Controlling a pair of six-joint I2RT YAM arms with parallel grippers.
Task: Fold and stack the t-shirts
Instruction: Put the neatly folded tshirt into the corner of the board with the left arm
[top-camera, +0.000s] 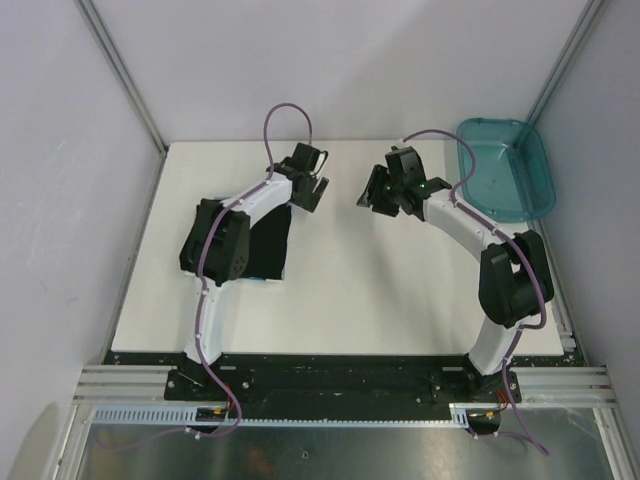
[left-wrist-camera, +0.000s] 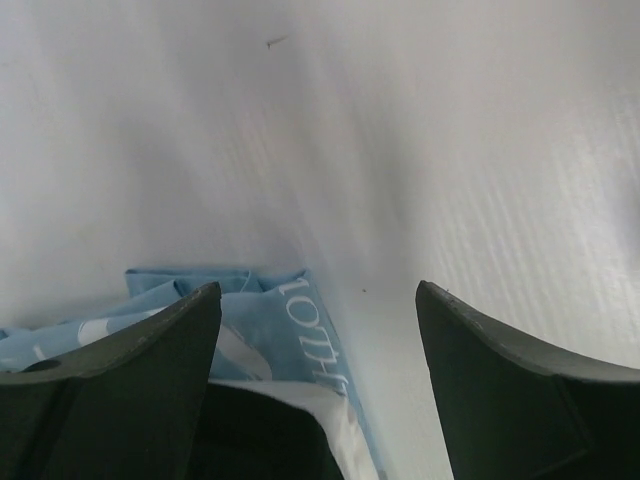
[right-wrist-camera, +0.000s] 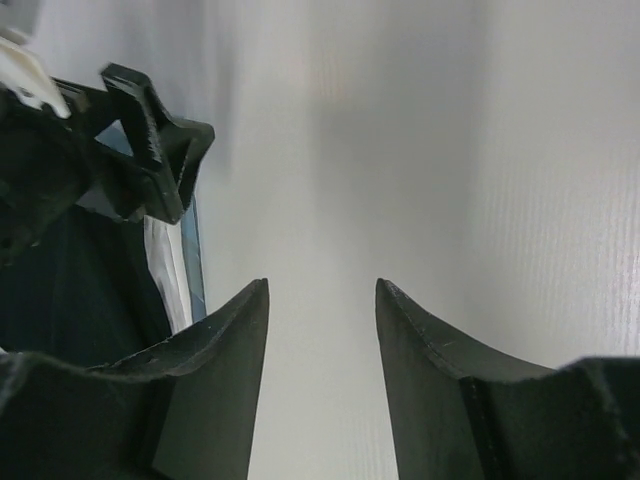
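Observation:
The black t-shirt (top-camera: 266, 243) lies folded on the table's left half, partly under my left arm. It lies on top of the folded white t-shirt with blue print, of which only blue and white edges show. In the left wrist view the white shirt's blue lettered fold (left-wrist-camera: 285, 325) sticks out from under the black shirt (left-wrist-camera: 265, 440). My left gripper (top-camera: 316, 186) (left-wrist-camera: 318, 290) is open and empty, just past the stack's far right corner. My right gripper (top-camera: 371, 196) (right-wrist-camera: 322, 285) is open and empty over bare table, to the right of the stack (right-wrist-camera: 70, 290).
A teal translucent plastic bin (top-camera: 506, 166) stands at the far right corner of the white table (top-camera: 380, 290). Grey walls close in the back and both sides. The left gripper's fingers (right-wrist-camera: 150, 135) show in the right wrist view's upper left.

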